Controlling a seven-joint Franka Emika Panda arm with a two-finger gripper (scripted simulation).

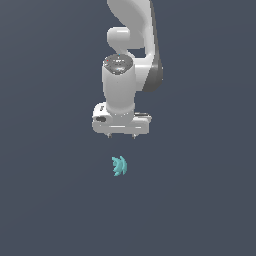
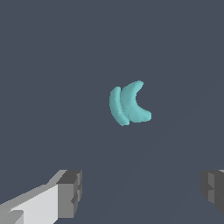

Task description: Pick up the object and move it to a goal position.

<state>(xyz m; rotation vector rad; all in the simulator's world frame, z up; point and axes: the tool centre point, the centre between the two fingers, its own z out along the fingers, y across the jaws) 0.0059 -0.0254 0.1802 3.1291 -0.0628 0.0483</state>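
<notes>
The object [image 1: 119,166] lies alone on the flat ground [image 1: 45,210]. In the exterior view the gripper [image 1: 121,136] hangs above it, apart, not touching. In the wrist view the object [image 2: 129,103] sits ahead of the spread fingers [image 2: 70,192], outside the gap (no contact on either side).

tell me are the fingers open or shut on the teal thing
Open. In the wrist view the fingers stand wide apart with nothing between them, and the teal object lies beyond them, untouched.
</notes>
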